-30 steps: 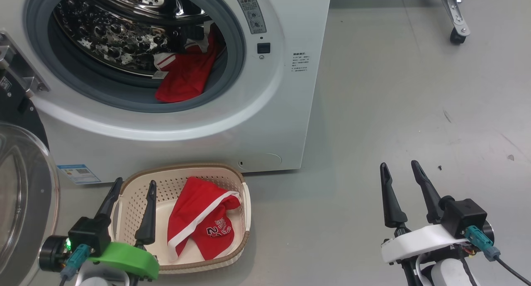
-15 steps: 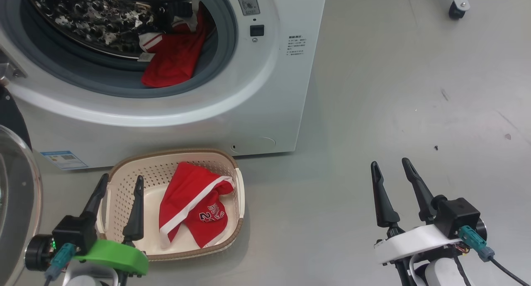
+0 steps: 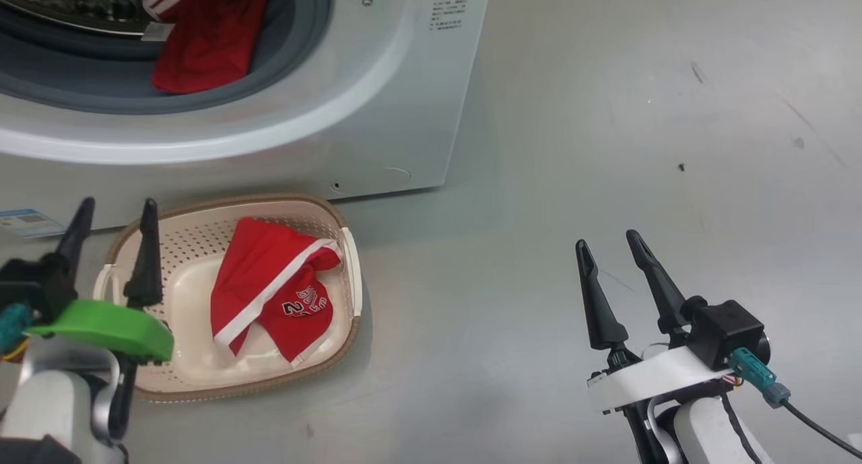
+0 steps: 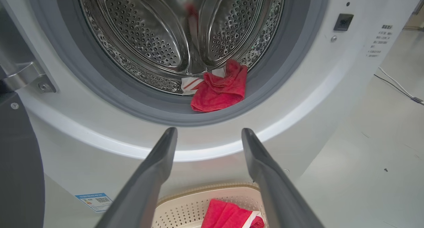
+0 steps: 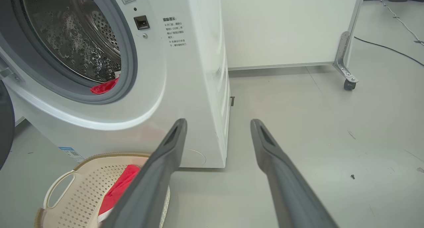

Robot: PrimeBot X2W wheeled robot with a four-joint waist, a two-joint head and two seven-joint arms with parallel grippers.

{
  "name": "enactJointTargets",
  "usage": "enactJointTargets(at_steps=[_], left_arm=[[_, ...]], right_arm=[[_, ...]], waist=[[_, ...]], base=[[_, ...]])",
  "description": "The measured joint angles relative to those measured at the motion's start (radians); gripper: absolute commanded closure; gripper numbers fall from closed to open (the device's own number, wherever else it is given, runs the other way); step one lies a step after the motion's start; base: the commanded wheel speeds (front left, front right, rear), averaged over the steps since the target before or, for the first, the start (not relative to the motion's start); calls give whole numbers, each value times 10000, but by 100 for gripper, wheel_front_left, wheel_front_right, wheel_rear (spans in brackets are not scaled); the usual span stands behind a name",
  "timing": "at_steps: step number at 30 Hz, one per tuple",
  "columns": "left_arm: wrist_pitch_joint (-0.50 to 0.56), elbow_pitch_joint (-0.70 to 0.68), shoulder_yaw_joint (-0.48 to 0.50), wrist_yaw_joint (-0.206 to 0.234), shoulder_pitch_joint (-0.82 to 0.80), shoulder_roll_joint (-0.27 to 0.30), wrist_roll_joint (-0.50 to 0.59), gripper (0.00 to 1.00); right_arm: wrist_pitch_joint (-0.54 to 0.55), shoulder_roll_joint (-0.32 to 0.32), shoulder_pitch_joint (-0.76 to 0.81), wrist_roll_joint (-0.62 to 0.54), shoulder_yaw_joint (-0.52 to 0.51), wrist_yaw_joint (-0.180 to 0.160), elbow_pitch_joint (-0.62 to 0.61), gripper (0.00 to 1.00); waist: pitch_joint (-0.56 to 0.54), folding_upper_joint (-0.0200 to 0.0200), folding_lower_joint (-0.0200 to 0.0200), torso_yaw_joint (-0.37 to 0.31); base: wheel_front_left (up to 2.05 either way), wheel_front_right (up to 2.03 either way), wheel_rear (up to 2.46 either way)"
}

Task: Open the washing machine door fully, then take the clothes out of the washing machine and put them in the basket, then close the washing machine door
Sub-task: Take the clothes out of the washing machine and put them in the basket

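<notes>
washing machine (image 3: 377, 100) shell: smooth glossy white | drum (image 4: 149, 39): shiny perforated steel | seal (image 4: 159, 110): matt grey rubber | clothes (image 3: 262, 282): soft creased red cloth, white trim | basket (image 3: 182, 248): matt cream plastic, perforated, brown woven-look rim | floor (image 3: 606, 147): smooth grey, faint sheen, scuffed | right gripper (image 3: 606, 238) fingers (image 3: 596, 302): matt dark plastic, smooth white mount

Scuffed grey floor (image 3: 606, 114) meets a white panel (image 5: 281, 29)

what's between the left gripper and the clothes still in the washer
Nothing visible. The left gripper, jaws open, faces the open washing machine; the red clothes lie at its lip on the grey seal.
</notes>
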Motion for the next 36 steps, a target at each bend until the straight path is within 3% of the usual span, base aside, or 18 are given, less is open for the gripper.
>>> enactJointTargets(at_steps=[12, 19, 27, 36], left_arm=[[2011, -46, 907, 132, -2825, 821, -771, 0], [3173, 324, 917, 255, -4382, 1402, -798, 0], [4439, 1220, 512, 272, -6262, 1712, -554, 0], [5248, 2474, 903, 685, -7521, 1912, -692, 0]], right_arm=[[0, -2, -538, 531, 554, -107, -291, 0], [0, 0, -800, 784, 840, -213, -441, 0], [0, 4, -1109, 993, 1191, -420, -616, 0], [0, 15, -1306, 1053, 1685, -545, -654, 0]], waist=[[1271, 0, 0, -1005], [1897, 0, 0, -1664], [2666, 0, 1, -2333], [3157, 0, 1, -2930]], base=[[0, 0, 0], [0, 0, 0], [0, 0, 0], [0, 0, 0]])
